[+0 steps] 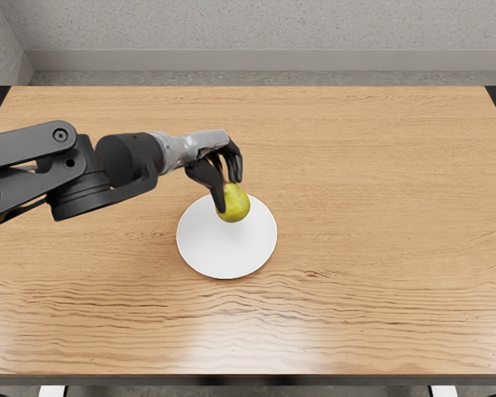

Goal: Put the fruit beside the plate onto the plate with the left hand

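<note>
In the head view, my left hand (219, 169) comes in from the left edge on its dark grey arm (58, 169), above the light brown wooden table (380, 165). My dark fingers (234, 168) curl down over the top of the small yellow-green rounded fruit (236, 205), and my thumb (217, 195) presses along its left side, so I am gripping it. The fruit lies within the outline of the flat round white plate (223, 248), over its far part near the rim closest to my hand. I cannot tell whether the fruit touches the plate's surface or hangs just above it.
</note>
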